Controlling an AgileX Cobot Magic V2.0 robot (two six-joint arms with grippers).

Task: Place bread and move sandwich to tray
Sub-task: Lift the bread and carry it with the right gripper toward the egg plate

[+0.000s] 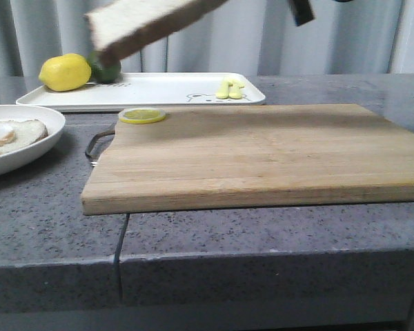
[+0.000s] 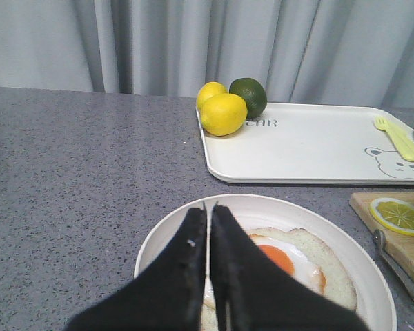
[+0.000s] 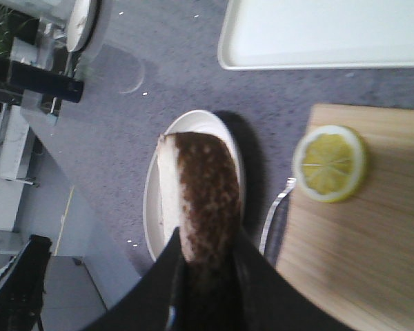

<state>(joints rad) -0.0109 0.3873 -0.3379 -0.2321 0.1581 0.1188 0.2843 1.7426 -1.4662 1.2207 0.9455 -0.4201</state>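
Bread slice (image 1: 148, 24), clamped by its crust in the right gripper (image 3: 208, 265), hangs high over the cutting board, not yet above the white plate (image 1: 38, 141). On that plate lies the egg-topped slice (image 1: 14, 131), with the left gripper (image 2: 209, 227) pressed together, empty, well above the table. Best lowered level, crusts lined up over the egg, released only on contact.

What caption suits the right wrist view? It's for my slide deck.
Right gripper carries the bread edge-on above the cutting board, towards the plate.

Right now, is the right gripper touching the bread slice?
Touching. In the right wrist view the right gripper has its fingers pressed against both sides of the bread slice, holding it in the air.
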